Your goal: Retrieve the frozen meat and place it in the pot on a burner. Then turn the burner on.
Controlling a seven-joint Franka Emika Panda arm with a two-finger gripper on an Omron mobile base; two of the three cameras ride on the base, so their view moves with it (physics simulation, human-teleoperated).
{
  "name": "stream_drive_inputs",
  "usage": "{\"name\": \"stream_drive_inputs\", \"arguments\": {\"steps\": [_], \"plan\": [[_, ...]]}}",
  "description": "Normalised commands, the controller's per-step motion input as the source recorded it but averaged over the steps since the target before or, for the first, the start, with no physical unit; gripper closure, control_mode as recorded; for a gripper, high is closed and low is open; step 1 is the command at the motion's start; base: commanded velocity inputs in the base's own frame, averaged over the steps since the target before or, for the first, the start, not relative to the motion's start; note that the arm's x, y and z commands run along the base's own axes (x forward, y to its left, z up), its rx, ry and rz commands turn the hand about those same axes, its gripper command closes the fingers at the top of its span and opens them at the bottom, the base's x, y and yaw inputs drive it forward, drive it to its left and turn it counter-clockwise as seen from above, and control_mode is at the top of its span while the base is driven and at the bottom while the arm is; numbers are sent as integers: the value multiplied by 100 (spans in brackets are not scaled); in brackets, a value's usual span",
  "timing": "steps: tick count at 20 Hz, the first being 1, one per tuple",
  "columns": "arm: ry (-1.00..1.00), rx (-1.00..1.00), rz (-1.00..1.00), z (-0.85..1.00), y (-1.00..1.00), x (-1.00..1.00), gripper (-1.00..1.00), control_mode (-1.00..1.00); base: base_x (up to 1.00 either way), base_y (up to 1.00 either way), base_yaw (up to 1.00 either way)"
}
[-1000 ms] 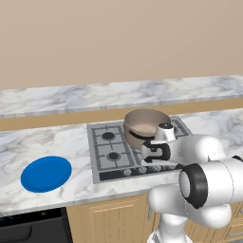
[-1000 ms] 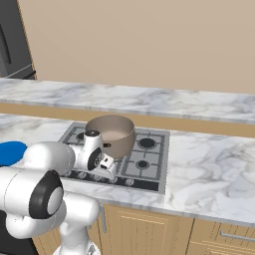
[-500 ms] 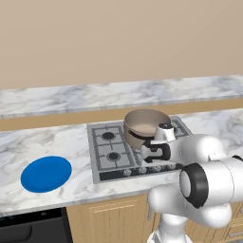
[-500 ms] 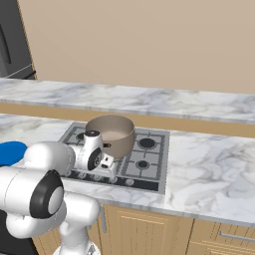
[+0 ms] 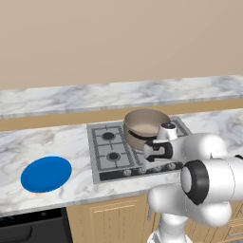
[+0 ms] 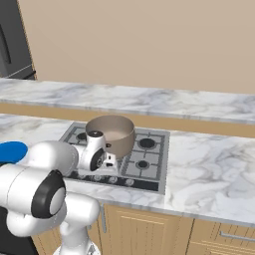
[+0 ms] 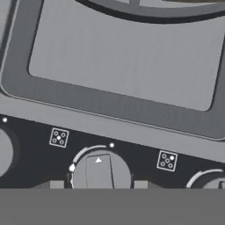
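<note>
- We are looking over a long grey-veined white marble desk (image 5: 52, 142) that is carrying a grey steel five-burner gas cooktop (image 5: 109, 149) with a dark strip of knobs along its front edge.
- We are seeing the wide round tan-brown metal pot (image 5: 144, 126) sitting on the centre burner, its dark curved handle facing the arm; the frozen meat is too small for us to make out, so we are judging, not seeing, that it is lying inside the pot.
- A round flat blue plate (image 5: 46, 173) is resting well apart, to the left of the cooktop.
- Our white arm is reaching low over the front strip, and its claw (image 7: 99, 186) is pressing together on the round grey burner knob (image 7: 100, 172), fingertips on either side of the raised ridge.
- We are judging the knob to be stiff, hard and somewhat smooth, light to move but needing a firm pinch across the ridge, turned about its own axis so the fingers are not slipping off.
</note>
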Motion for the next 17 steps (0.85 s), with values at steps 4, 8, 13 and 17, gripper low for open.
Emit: {"name": "stream_drive_inputs", "arguments": {"steps": [4, 8, 13, 17], "plan": [[-1, 2, 34, -33, -1, 0, 100, -100, 0, 0, 0], [-3, 0, 33, -31, 0, -2, 100, -100, 0, 0, 0], [-5, 0, 34, -30, 0, -6, 100, -100, 0, 0, 0], [-6, 0, 34, -32, 0, -12, 100, -100, 0, 0, 0]]}}
